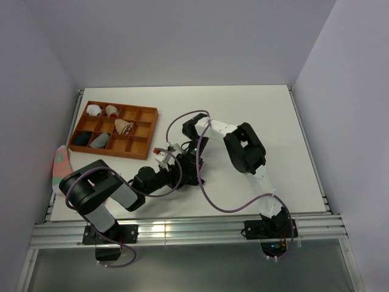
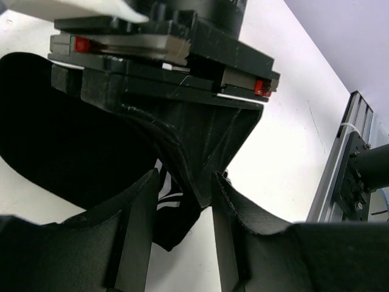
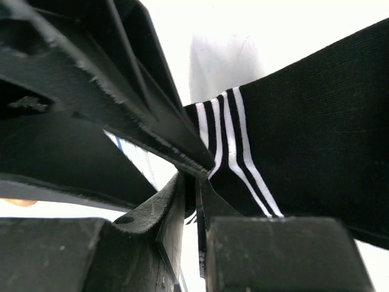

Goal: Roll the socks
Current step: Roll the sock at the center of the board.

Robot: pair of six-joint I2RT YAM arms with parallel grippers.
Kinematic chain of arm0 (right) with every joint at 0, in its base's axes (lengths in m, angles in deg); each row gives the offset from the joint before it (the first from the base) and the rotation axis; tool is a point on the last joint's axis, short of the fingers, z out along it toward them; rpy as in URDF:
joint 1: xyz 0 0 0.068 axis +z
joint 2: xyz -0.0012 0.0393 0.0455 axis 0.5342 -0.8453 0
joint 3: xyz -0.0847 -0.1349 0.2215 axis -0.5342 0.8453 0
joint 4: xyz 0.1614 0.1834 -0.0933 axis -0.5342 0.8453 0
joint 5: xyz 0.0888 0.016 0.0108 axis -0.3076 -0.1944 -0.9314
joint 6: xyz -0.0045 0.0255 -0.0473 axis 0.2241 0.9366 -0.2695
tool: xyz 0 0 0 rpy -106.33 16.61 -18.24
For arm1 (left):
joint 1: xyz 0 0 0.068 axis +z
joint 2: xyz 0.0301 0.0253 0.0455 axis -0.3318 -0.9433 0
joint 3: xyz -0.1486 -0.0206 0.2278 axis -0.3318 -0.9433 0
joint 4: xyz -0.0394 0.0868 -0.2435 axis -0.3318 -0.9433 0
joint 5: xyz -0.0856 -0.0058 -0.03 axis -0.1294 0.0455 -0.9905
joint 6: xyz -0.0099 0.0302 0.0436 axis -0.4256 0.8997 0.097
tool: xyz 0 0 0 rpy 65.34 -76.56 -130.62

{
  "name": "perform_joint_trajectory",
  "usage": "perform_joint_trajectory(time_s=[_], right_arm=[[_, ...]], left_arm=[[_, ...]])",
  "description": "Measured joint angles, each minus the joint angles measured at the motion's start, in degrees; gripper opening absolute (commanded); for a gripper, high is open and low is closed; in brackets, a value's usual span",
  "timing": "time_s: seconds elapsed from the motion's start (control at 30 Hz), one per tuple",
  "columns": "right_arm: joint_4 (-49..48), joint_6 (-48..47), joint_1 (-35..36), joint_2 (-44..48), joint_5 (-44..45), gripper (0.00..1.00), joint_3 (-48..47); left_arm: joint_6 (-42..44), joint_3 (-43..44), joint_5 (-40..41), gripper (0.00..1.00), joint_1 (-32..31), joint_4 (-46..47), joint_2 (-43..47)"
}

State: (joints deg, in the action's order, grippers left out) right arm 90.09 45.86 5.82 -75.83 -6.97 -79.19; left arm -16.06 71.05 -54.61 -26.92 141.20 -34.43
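The black sock (image 3: 304, 121) with the white-striped cuff lies on the white table. My right gripper (image 3: 196, 182) is shut on its cuff edge. In the left wrist view my left gripper (image 2: 182, 207) is open. Its fingers (image 2: 141, 231) straddle the right gripper's tips and the hanging cuff (image 2: 173, 213), and the sock's body (image 2: 61, 140) spreads out to the left. In the top view both grippers meet mid-table, left (image 1: 180, 165) and right (image 1: 193, 159), and hide the sock. A tan and maroon sock (image 1: 124, 126) sits in a tray compartment.
A wooden compartment tray (image 1: 146, 135) stands at the back left with small white and grey rolled bundles (image 1: 93, 110). A pink sock (image 1: 61, 164) lies at the table's left edge. An aluminium rail (image 2: 346, 164) runs along the table's near edge.
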Motion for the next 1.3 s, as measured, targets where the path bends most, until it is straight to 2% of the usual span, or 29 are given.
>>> perform_joint_trajectory(time_s=[0.57, 1.3], right_arm=[[-0.1, 3.2, 0.0, 1.4, 0.7, 0.15, 0.1], [-0.9, 5.0, -1.2, 1.5, 1.6, 0.15, 0.9]], left_arm=[[-1.6, -1.3, -7.0, 0.47, 2.8, 1.0, -2.6], [-1.5, -1.4, -11.6, 0.51, 3.0, 0.8, -3.3]])
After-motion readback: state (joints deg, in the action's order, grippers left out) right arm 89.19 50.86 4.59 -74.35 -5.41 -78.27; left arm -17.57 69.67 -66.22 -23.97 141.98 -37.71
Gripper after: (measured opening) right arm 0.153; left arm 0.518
